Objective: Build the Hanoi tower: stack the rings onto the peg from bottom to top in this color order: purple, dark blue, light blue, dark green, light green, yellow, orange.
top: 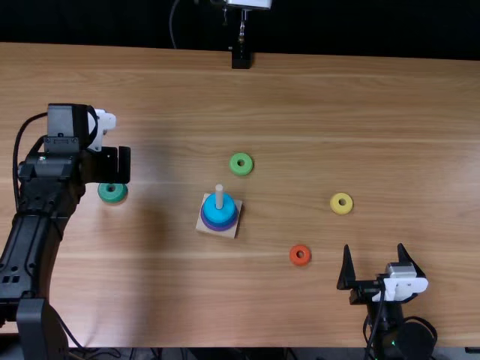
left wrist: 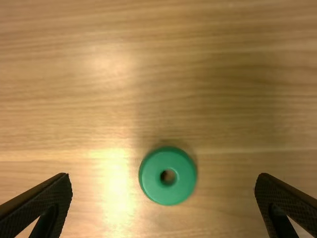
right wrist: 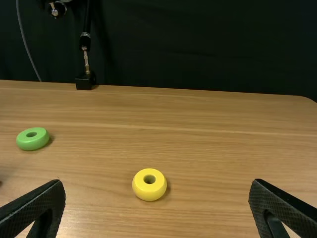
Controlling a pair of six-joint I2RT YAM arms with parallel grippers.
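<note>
The light brown wooden table (top: 315, 105) takes up most of what I can see. Along its left side the left arm (top: 34, 232) stretches well forward from the near edge, its wrist bent so that the left gripper (top: 105, 165) points down over the wood. That pincer is spread wide with nothing in its grip, and the dark green ring (top: 105, 193) lies flat beneath it, partly tucked under it from above; the left wrist view has the ring between the two fingers, touching neither.

The right arm (top: 397, 330) sits drawn back at the near edge, far shorter in its reach, with the right gripper (top: 373, 245) aimed forward across the table. Its pincer, too, is wide apart and empty.

Between the arms rests the square wooden base (top: 228, 233), its peg (top: 219, 196) upright, carrying the purple ring (top: 218, 228), then the dark blue ring (top: 217, 220), then the light blue ring (top: 211, 202) on top.

The light green ring (top: 235, 166) lies beyond the base, the yellow ring (top: 336, 205) well to the right, and the orange ring (top: 295, 257) between base and right gripper.
</note>
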